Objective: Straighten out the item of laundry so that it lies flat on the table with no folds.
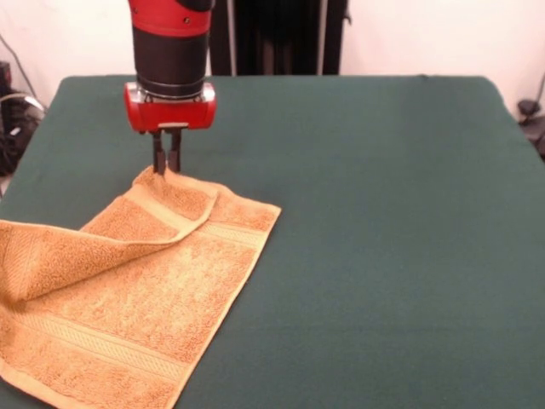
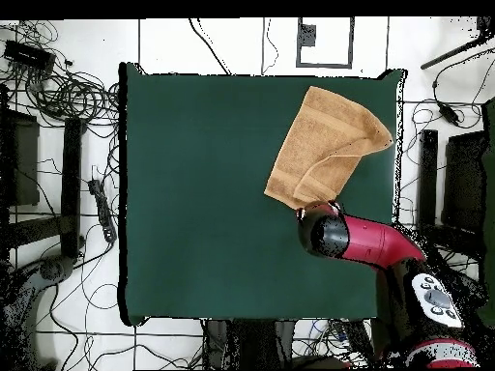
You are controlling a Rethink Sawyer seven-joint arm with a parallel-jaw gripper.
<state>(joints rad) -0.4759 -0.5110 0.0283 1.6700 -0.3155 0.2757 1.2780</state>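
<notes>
Towel (image 1: 128, 290) lies at one side of the table (image 1: 383, 213), close to its edge, with one corner folded over onto the rest of the cloth, so it is not flat yet. My tool (image 1: 167, 164) is clenched on the tip of this folded corner, at the towel's end nearest to my arm. I judge the corner must be pulled outward, away from the cloth under it, to open the fold.

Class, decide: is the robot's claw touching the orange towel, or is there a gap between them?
Touching. In the front view the claw comes down with its tips pinched on the raised corner of the folded towel, and no green table shows between them.
</notes>
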